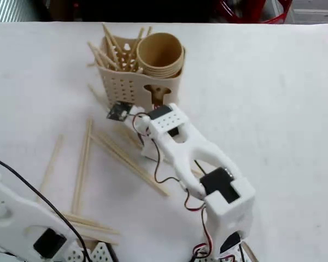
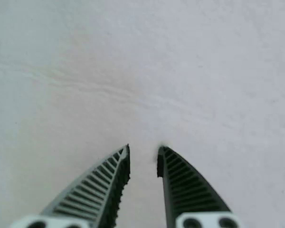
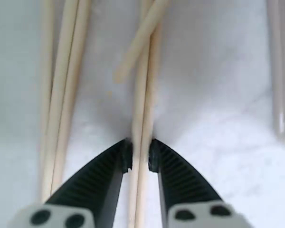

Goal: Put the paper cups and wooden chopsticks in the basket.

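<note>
Two chopsticks (image 3: pixel 143 118) clamped in right hand (image 3: pixel 140 154) on white table (image 1: pixel 273 98); left hand (image 2: pixel 143 159) parted.

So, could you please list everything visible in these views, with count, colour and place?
basket: one, beige, perforated, far side of the table.
paper cups: one stack, tan, number unclear, inside the basket.
chopsticks in basket: several, pale wood, beside the cups.
loose chopsticks: many, exact count unclear, pale wood, lying on the table in front of the basket.
table: one, white.
black cable: one, by the left arm.
red object: one, beyond the table's far edge.
left arm: white, near corner.
left gripper: black, slightly open over bare table.
right arm: white, in front of the basket.
right gripper: black, closed on two loose chopsticks.
</note>
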Motion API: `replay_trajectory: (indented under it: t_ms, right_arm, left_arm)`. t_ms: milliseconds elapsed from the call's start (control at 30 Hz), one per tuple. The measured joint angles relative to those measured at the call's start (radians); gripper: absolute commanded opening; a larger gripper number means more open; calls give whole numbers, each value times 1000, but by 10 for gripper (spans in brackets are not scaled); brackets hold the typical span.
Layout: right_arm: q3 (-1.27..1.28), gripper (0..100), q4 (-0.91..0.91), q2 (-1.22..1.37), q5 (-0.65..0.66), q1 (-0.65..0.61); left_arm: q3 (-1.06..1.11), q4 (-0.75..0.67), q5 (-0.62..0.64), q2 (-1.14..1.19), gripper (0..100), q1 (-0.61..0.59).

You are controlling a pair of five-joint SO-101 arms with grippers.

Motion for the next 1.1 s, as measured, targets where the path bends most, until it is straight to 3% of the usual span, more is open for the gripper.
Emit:
replay_trajectory:
  t_ms: [267, 500, 700, 1100]
  right_arm:
    - [244, 16, 14, -423, -32, 71]
    - [272, 57, 49, -758, -92, 64]
    - [272, 204, 37, -669, -83, 8]
    - [270, 187, -126, -233, 6, 17]
  left_arm:
    - [0, 0, 0, 0, 116, 0]
    - [0, 0, 0, 0, 116, 2]
    - [0, 0, 0, 0, 116, 2]
    - [0, 0, 0, 0, 116, 2]
